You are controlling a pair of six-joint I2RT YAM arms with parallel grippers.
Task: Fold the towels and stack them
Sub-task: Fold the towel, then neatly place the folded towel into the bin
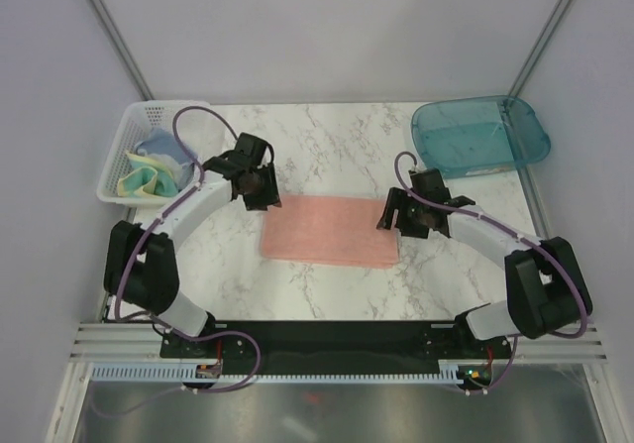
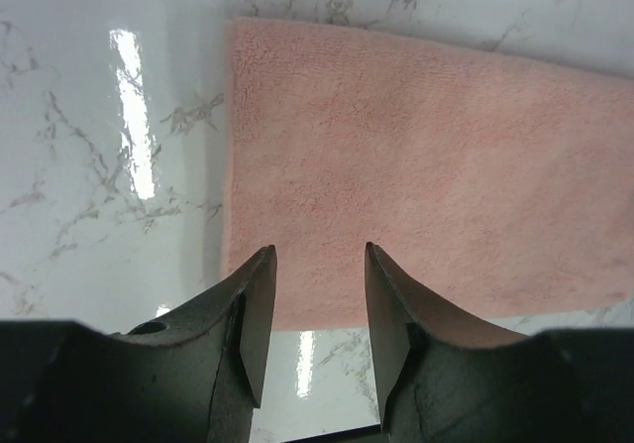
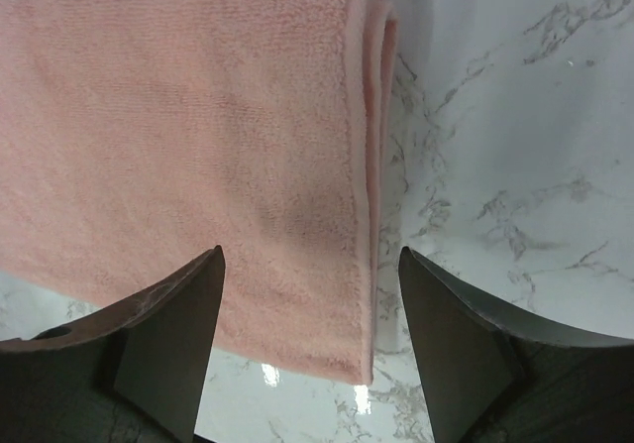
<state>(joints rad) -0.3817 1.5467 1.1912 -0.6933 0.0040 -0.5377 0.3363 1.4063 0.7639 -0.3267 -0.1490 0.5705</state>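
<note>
- Top external view: folded salmon-pink terry towel (image 1: 330,230) lay on white marble-pattern table (image 1: 327,136), long axis running left to right.
- Left gripper (image 1: 260,200) hung at its left end, right gripper (image 1: 392,217) at its right end; both open, empty.

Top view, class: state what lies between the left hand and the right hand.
The folded salmon-pink towel lies flat between the left hand and the right hand; the top view shows it.
</note>
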